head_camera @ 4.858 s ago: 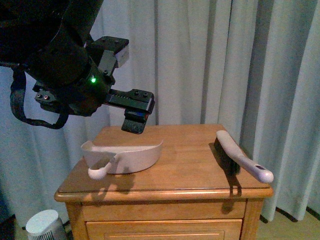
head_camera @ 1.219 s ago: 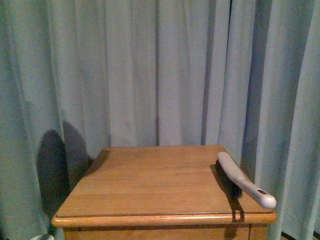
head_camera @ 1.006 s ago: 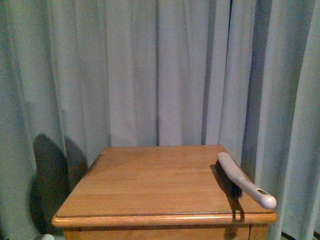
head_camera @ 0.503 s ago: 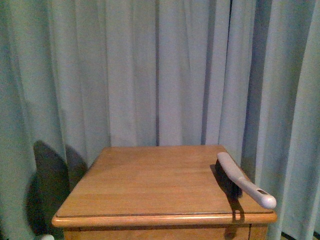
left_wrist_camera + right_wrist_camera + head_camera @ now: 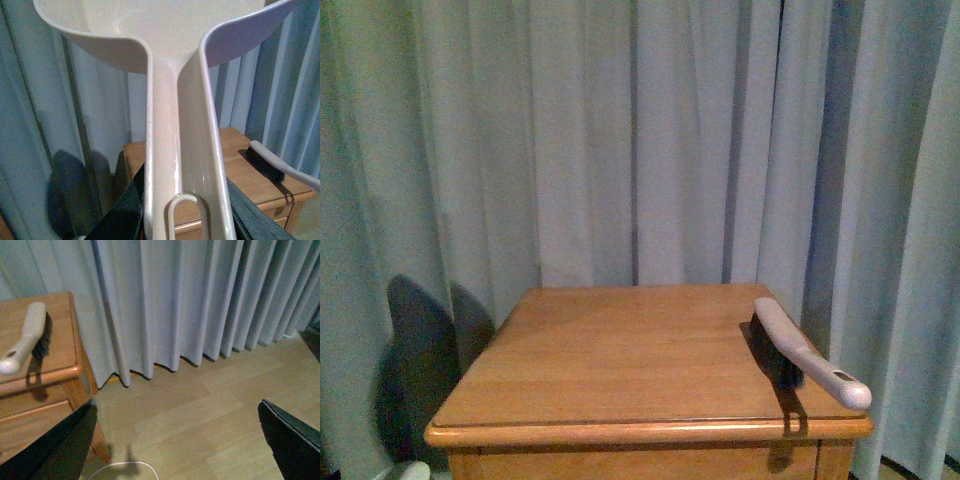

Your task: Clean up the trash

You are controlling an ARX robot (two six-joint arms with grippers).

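The trash is out of view in every frame. In the left wrist view the beige dustpan (image 5: 180,125) fills the picture, its handle running back between the dark jaws of my left gripper (image 5: 186,220), which is shut on it. The pan is held up in the air to the side of the wooden cabinet (image 5: 240,175), off the tabletop. In the right wrist view my right gripper (image 5: 180,440) hangs open over bare wooden floor beside the cabinet (image 5: 30,340), nothing between its fingers (image 5: 290,435). Neither arm appears in the front view.
A white-handled brush with black bristles (image 5: 805,355) lies along the right edge of the cabinet top (image 5: 620,370). Grey-blue curtains (image 5: 640,140) hang close behind. A white round object (image 5: 405,470) sits on the floor at the cabinet's left.
About five seconds ago the dustpan lay on the cabinet top with my left arm over it; both are now gone from the front view. Over the last second the view has shifted slightly.
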